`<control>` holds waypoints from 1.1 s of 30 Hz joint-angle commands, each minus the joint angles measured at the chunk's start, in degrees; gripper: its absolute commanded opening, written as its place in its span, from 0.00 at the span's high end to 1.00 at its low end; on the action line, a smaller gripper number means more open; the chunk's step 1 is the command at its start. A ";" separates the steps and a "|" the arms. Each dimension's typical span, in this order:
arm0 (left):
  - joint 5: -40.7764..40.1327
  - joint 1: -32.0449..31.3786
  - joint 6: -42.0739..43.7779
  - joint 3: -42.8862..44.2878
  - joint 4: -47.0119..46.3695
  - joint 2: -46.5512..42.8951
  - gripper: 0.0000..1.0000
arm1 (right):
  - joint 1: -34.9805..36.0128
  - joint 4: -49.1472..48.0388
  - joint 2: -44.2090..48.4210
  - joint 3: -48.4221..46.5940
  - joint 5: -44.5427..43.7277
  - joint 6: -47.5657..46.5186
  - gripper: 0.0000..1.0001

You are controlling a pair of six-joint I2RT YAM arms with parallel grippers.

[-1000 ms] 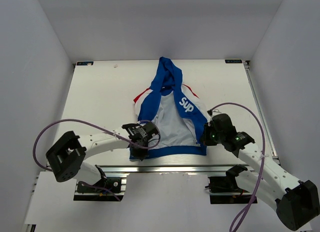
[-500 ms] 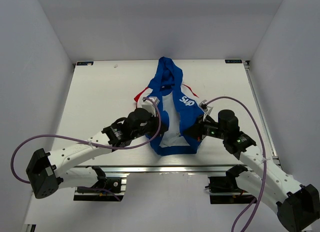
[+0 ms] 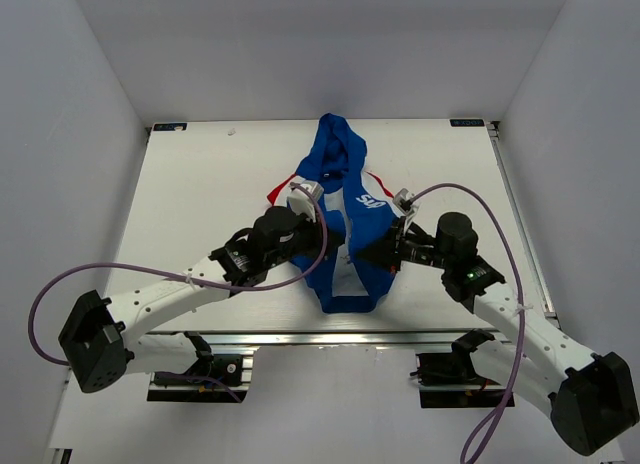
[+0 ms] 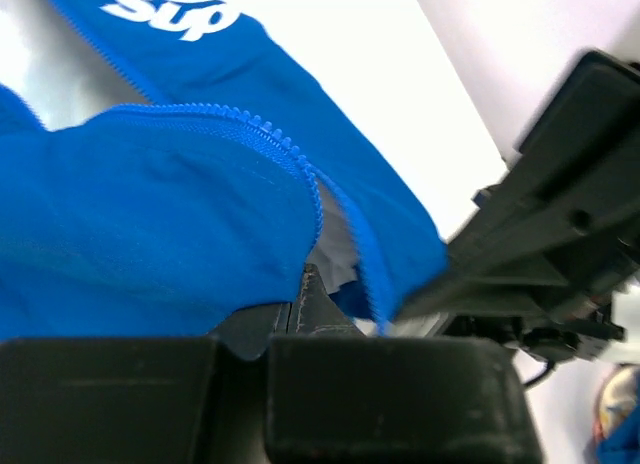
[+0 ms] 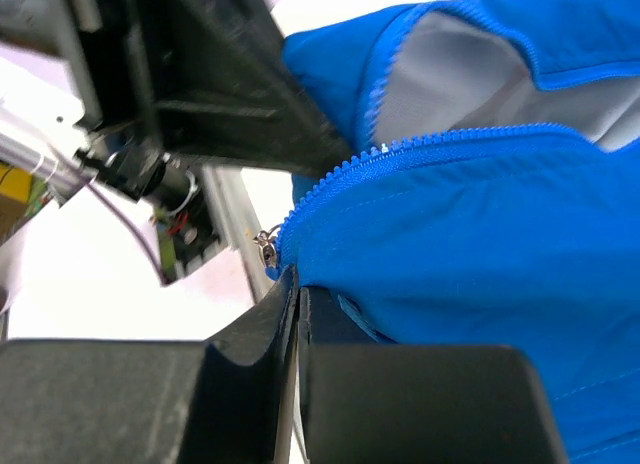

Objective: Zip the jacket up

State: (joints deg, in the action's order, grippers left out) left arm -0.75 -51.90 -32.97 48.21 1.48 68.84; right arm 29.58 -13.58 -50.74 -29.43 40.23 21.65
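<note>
The royal-blue hooded jacket [image 3: 338, 169] lies at the table's middle, its lower half bunched into a narrow fold between both grippers. My left gripper [image 3: 322, 224] is shut on the jacket's left front panel; in the left wrist view the jaws pinch blue fabric [image 4: 150, 254] below a row of zipper teeth [image 4: 260, 129], with the "Sup" lettering [image 4: 170, 12] above. My right gripper [image 3: 384, 251] is shut on the right front panel [image 5: 480, 244]. A small metal zipper pull [image 5: 267, 246] hangs just by my right fingertips. White lining [image 5: 450, 74] shows between the panels.
The white table [image 3: 200, 184] is walled by white panels at the sides and back. An aluminium rail [image 3: 330, 336] runs along the near edge by the arm bases. Each wrist view shows the other gripper close by, the right one [image 4: 560, 224] and the left one [image 5: 200, 74].
Both grippers have taken hold of the front panels near the hem and moved inward and away from the rail. The open, flat jacket is now gathered into a narrow fold.
</note>
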 commanded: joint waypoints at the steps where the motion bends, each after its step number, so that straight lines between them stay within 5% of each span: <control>1: 4.35 0.22 1.15 1.63 -4.81 -2.04 1.00 | -0.23 -7.68 -0.76 -1.42 -3.03 1.64 1.00; 7: 8.31 0.22 1.59 3.38 -4.03 0.41 1.00 | 0.12 -16.10 -5.06 -1.68 -8.74 4.63 1.00; 14: 9.46 0.22 2.03 3.74 -4.11 -1.42 1.00 | 0.91 -12.96 -5.42 -3.44 -21.33 2.61 1.00; 33: -2.32 0.22 5.72 4.26 -1.04 -7.40 1.00 | 0.91 -10.68 -0.50 -2.55 -14.21 4.72 1.00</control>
State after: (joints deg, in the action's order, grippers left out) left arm -0.47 -51.59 -28.84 49.69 1.69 63.86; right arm 30.13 -23.55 -51.05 -30.11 24.64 25.58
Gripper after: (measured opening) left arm 0.022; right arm 0.011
